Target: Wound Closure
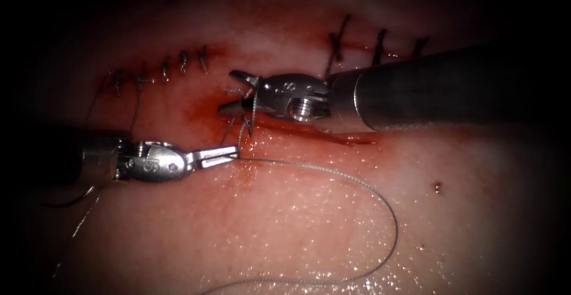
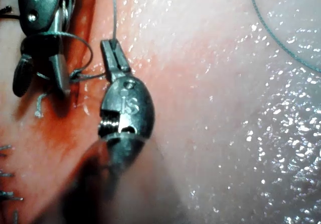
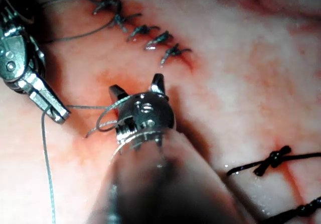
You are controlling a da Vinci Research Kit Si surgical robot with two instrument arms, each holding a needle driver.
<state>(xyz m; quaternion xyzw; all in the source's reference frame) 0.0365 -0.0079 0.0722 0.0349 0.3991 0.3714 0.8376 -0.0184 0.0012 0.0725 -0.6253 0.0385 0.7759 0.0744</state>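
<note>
My right tool [image 1: 231, 91] reaches in from the right and stands over the cut [image 1: 333, 135] with its jaws open and nothing between them. A loop of grey thread [image 1: 254, 106] is wound around it just behind the jaws, also seen as a thread loop [image 3: 106, 114] around the right tool [image 3: 138, 86]. My left tool [image 1: 229, 154] lies just below it, shut on the thread close to the tissue [image 1: 297, 223]. From the left tool [image 2: 113, 58] the thread runs in a wide curve along the tissue. Short thread ends [image 1: 242, 127] stick up at the cut.
Several small finished stitches [image 1: 183, 62] line the cut at the left, and three dark stitches [image 1: 379, 45] cross it at the right. Red fluid [image 1: 205, 107] stains the tissue around the jaws. The long thread [image 1: 389, 212] sweeps in a wide arc to the lower edge.
</note>
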